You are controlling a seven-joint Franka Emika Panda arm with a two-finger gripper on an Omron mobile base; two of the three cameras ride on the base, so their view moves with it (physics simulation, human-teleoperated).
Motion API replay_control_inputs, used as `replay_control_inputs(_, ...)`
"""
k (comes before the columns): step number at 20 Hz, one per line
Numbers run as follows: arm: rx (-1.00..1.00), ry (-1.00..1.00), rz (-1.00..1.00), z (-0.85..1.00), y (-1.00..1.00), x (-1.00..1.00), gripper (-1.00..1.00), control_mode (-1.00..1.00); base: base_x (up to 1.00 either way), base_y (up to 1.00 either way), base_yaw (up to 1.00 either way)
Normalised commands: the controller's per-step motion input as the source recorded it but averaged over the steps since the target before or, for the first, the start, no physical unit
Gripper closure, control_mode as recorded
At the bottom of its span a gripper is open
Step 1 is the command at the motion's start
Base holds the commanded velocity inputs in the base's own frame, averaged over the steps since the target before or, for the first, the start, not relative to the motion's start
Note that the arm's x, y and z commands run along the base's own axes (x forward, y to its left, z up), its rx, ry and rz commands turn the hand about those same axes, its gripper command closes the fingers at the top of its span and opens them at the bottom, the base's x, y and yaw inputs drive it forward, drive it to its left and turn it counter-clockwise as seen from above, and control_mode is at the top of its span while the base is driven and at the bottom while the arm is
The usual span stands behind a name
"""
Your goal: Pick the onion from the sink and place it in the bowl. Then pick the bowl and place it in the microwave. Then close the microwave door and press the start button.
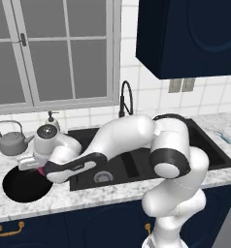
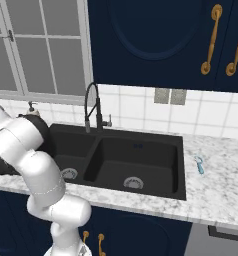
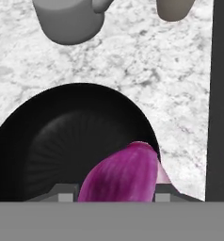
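Left base view: marble counter (image 1: 112,191) running under a window, black double-basin sink (image 1: 137,167) set into it, dark arched faucet (image 1: 125,97) behind. White arm bent low across the sink, reaching left toward the counter's near corner. Wide black bowl (image 1: 18,186) lying on the counter just left of the sink, partly under the wrist. Grey kettle (image 1: 10,140) standing behind the bowl, near the window sill, apart from it. Gripper (image 1: 40,169) poised over the bowl's right rim, a scrap of magenta showing at its tip.

Hand view: bowl (image 3: 52,141) directly below, kettle base (image 3: 69,19) beyond it on the marble. Onion (image 3: 121,176), magenta and glossy, clamped between the two finger tips and held above the bowl's near right side, not yet resting in it.

Right base view: both sink basins (image 2: 136,160) bare but for round silver drains.
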Motion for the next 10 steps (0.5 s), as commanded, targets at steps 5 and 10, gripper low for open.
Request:
replay_control_inputs(5, -0.06, 0.12, -0.14, -0.35, 0.48, 0.03, 1.00, -1.00, 0.00, 0.00, 0.00)
replay_control_inputs(10, -0.05, 0.08, -0.14, -0.15, 0.51, 0.03, 1.00, -1.00, 0.00, 0.00, 0.00)
